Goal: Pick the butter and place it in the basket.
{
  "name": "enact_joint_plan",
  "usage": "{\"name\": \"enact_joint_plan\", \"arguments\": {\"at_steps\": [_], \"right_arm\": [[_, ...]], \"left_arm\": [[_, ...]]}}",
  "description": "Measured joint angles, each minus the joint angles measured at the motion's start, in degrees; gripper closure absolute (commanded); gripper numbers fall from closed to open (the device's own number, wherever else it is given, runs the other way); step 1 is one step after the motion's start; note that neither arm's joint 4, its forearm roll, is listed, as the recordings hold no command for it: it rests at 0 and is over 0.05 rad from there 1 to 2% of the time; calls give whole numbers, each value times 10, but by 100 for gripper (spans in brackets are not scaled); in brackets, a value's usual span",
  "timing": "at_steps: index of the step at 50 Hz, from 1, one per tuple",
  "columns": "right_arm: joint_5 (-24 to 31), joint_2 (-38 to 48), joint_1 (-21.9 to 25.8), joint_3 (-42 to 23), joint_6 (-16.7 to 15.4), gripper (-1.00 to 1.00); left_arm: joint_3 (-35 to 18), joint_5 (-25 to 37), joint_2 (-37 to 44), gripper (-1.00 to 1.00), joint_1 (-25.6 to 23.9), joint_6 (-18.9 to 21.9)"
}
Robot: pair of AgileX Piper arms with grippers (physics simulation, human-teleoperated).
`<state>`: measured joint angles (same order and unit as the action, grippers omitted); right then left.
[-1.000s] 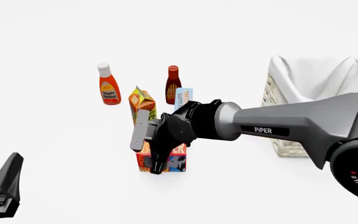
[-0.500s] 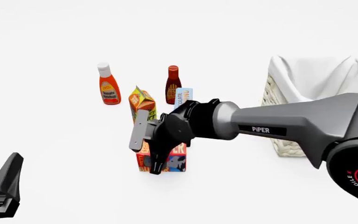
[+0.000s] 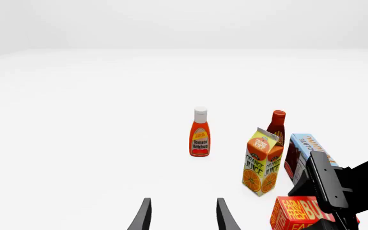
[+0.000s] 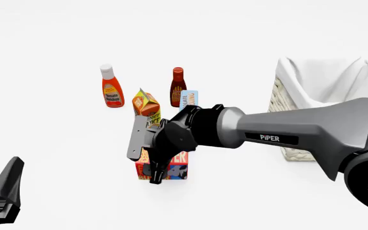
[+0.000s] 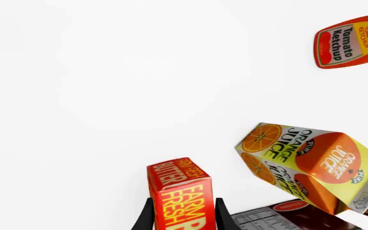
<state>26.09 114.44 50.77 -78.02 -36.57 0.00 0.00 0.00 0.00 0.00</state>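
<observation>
The butter (image 4: 175, 166), a red and orange box with a cow picture, sits low over the table's middle between the fingers of my right gripper (image 4: 143, 169), which is shut on it. In the right wrist view the butter (image 5: 179, 199) fills the gap between both fingers. The left wrist view shows the butter (image 3: 298, 211) under the right arm. Whether the box touches the table I cannot tell. The basket (image 4: 285, 103), cream wicker with a white cloth lining, stands at the right. My left gripper (image 4: 2, 191) rests at the near left, open (image 3: 182, 219) and holding nothing.
Just behind the butter stands an orange juice carton (image 4: 145, 108). Behind that are a blue chocolate pudding box (image 4: 189, 99) and a dark sauce bottle (image 4: 178, 86). A tomato ketchup bottle (image 4: 111, 91) stands further left. The right arm spans from the basket side to the middle.
My right gripper, with the butter in it, has shifted slightly left and towards the near side, away from the juice carton. The left gripper has not moved.
</observation>
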Motion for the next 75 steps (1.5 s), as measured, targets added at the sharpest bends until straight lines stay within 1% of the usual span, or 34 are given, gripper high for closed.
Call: {"name": "enact_joint_plan", "arguments": {"at_steps": [11, 29, 58, 75], "right_arm": [[-2, -13, 17, 3, 0, 100], [-5, -41, 23, 16, -3, 100], [-16, -106, 11, 55, -8, 100], [-21, -153, -1, 79, -2, 100]], "left_arm": [[0, 0, 0, -100, 0, 0], [0, 0, 0, -100, 0, 0], [0, 0, 0, -100, 0, 0], [0, 0, 0, -100, 0, 0]]}}
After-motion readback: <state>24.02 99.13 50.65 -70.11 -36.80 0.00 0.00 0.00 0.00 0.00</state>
